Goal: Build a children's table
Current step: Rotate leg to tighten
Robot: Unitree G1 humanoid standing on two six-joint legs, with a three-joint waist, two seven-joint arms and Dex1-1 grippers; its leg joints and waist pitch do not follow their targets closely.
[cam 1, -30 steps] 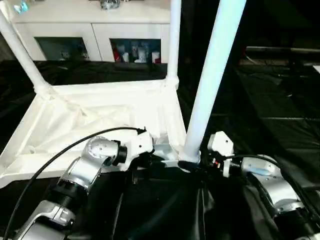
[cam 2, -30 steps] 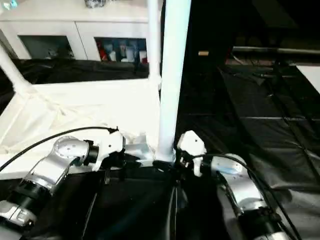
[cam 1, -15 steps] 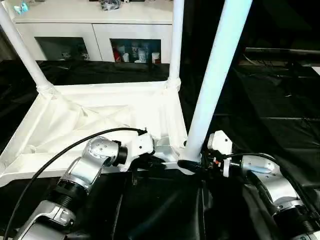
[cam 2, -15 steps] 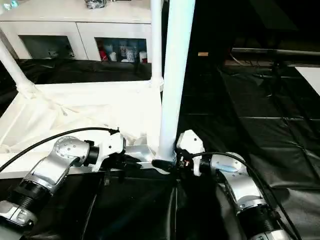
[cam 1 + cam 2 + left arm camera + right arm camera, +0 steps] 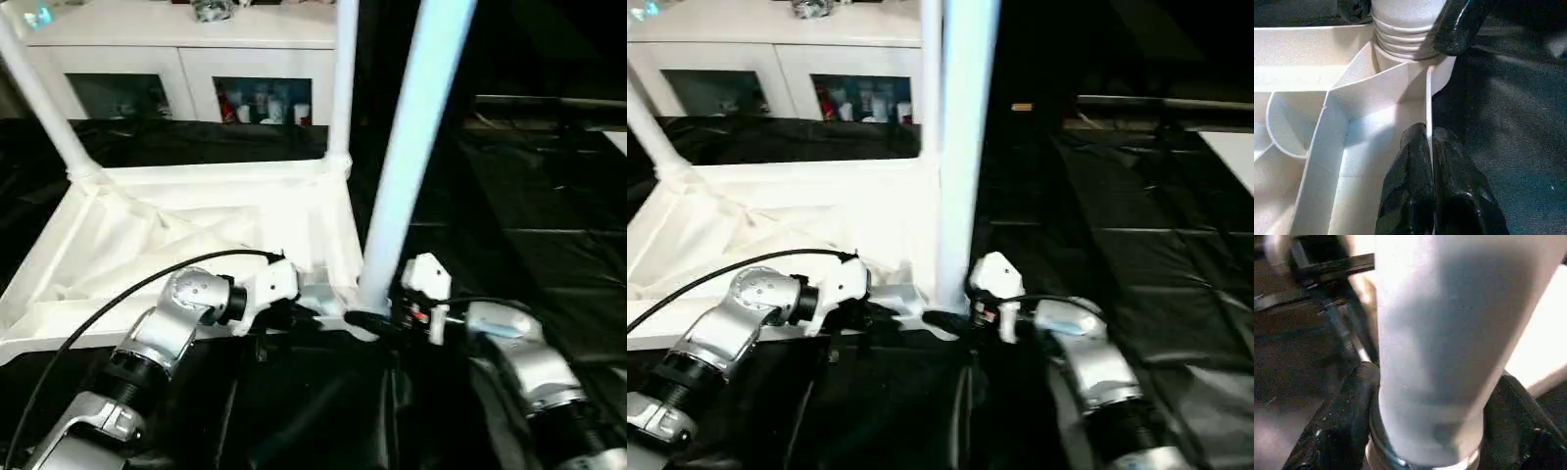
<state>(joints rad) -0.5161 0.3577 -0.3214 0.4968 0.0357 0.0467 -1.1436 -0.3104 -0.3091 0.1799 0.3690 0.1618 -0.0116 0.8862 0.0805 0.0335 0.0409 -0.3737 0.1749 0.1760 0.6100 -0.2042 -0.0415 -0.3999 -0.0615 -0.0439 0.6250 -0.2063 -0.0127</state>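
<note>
Tabletop (image 5: pixel 196 230) lies inverted. Left gripper (image 5: pixel 1428 147) pinches its rim beside the near corner socket (image 5: pixel 1405 46); right gripper (image 5: pixel 1425 431) clamps the leg (image 5: pixel 407 157) seated there.

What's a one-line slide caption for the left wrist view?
Left gripper fingers pinch the upturned children's table's rim wall beside the corner socket, where the right gripper's fingers grip a threaded leg.

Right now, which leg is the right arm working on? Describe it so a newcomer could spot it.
Find the upturned white tabletop on the black sheet. At its near right corner, a leg stands with the right gripper clamped round its base. It is the nearest and thickest-looking of the three upright legs.
</note>
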